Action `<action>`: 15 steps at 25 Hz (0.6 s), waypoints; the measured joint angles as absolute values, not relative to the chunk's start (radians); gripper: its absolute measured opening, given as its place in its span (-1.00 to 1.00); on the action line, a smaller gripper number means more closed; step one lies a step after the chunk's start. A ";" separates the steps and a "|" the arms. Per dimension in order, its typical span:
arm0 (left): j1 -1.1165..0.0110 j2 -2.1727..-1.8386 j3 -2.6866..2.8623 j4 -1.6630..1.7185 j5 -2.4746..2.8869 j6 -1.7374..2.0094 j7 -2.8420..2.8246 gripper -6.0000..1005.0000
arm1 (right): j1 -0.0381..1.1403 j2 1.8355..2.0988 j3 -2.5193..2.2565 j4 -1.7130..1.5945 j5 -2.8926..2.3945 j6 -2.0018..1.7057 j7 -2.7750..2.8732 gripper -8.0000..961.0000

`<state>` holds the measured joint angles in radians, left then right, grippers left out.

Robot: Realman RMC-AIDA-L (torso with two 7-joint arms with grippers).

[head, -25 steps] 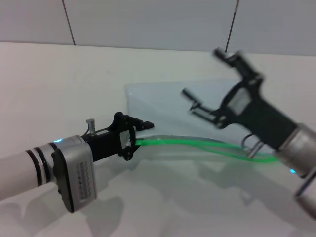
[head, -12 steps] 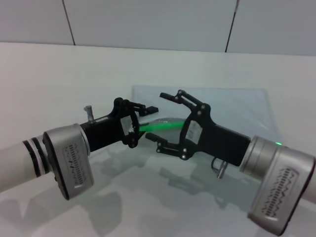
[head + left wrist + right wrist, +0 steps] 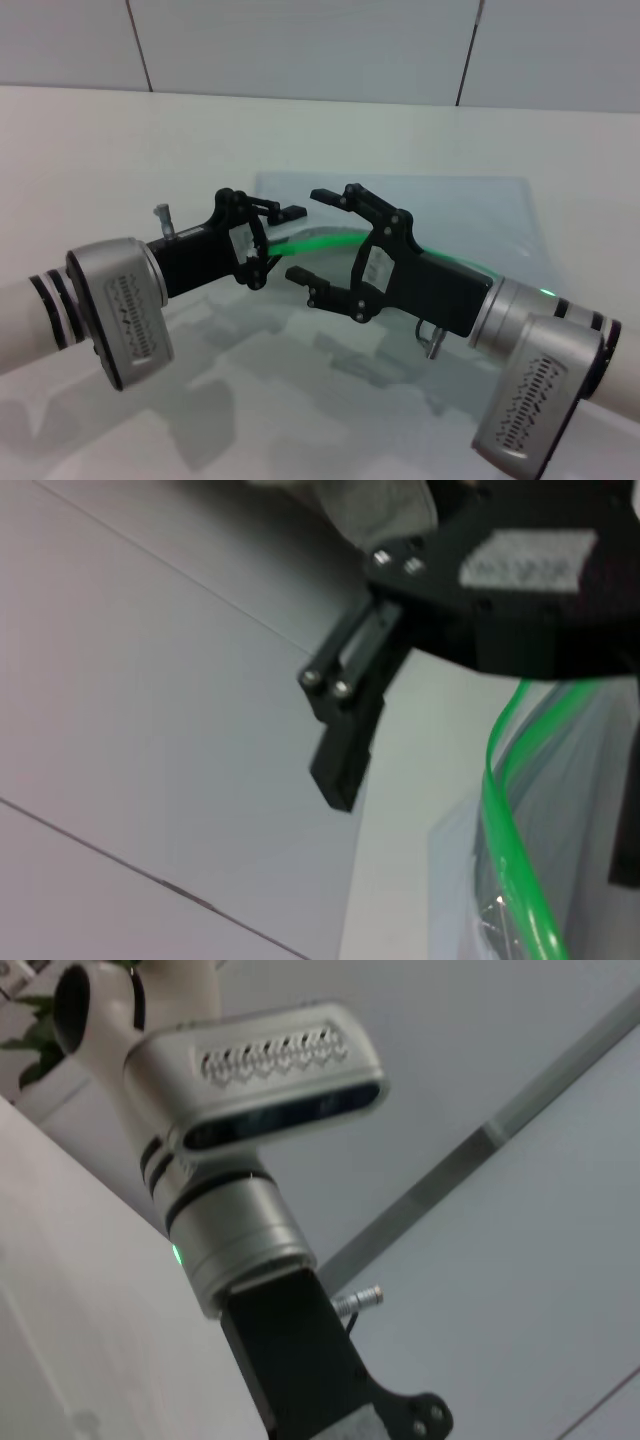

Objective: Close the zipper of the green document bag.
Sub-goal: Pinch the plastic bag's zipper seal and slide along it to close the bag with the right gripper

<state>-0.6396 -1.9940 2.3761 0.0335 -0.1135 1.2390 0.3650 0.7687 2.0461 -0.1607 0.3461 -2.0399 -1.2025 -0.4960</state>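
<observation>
The green document bag [image 3: 490, 215] lies flat on the white table, translucent pale blue. Its zipper [image 3: 322, 238] is a bright green strip that rises off the table toward my left gripper [image 3: 272, 247], which is shut on the strip's end. In the left wrist view the zipper [image 3: 503, 850] shows as two separated green lines, so the bag [image 3: 590, 810] mouth gapes there. My right gripper [image 3: 312, 235] is open, one finger above and one below the strip, just beside the left gripper. I cannot make out the slider.
The white table [image 3: 120, 150] runs back to a grey panelled wall [image 3: 300, 40]. The right wrist view shows only my left arm's silver wrist [image 3: 250, 1090] and black gripper body [image 3: 300, 1360] against the wall.
The right arm swung in from the far right and came down to the left, ending with its open fingers astride the green strip. The left gripper shifted slightly up and left, still gripping the end.
</observation>
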 joint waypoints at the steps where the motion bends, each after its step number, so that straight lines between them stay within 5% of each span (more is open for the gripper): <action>1: -0.640 -1.993 2.376 0.034 -0.117 1.245 0.356 -0.88 | 0.769 2.046 -0.152 0.351 -2.041 -1.194 -0.506 0.82; 15: -0.647 -1.983 2.378 0.026 -0.138 1.289 0.362 -0.88 | 0.747 2.044 -0.110 0.369 -2.042 -1.236 -0.544 0.82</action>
<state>-0.6472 -1.9835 2.3776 0.0258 -0.1378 1.2886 0.3620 0.7465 2.0439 -0.1096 0.3688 -2.0416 -1.2364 -0.5442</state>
